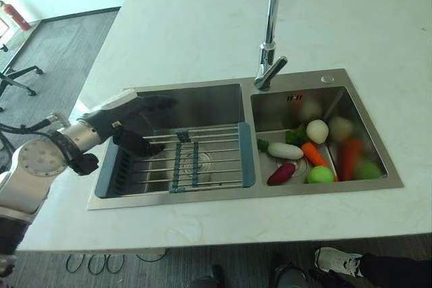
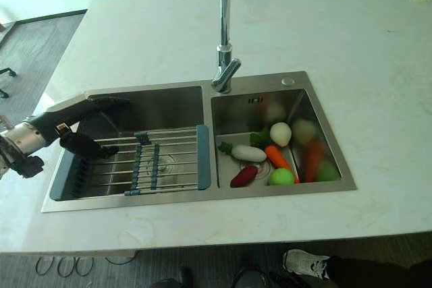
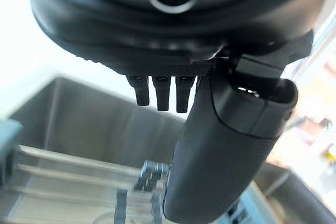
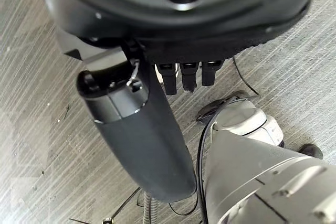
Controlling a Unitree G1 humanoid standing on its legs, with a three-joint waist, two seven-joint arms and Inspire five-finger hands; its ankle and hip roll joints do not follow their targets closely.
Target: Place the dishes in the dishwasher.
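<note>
Over the left basin of the sink (image 1: 223,85), the left hand (image 1: 131,116) hangs with its fingers stretched out straight and its thumb (image 1: 138,144) dropped toward the wires below; it holds nothing. Beneath it lies the drying rack (image 1: 181,160), a frame of metal rods with blue-grey ends that spans the basin from side to side. The thumb sits close above the rack's near rods, though whether it touches them cannot be told. The rack itself is bare.

The right hand (image 4: 157,103) shows in its own wrist view, pointed down at the grey floor with its fingers straight and nothing in them; it is idle.

Beyond the rack, past the faucet (image 1: 270,45) that rises at the divider, the right basin holds vegetables: a white radish (image 1: 283,150), an orange carrot (image 1: 312,155), a purple eggplant (image 1: 281,174), a green round one (image 1: 321,175) and others behind. No plates, bowls or cups can be made out, and no dishwasher is in sight; the pictures and the task do not agree on this.

As a judgement, the step in hand is an approach to the rack, with no grasp yet made. The next move would call for lowering the hand and curling fingers round a rod or the rack's end.
</note>
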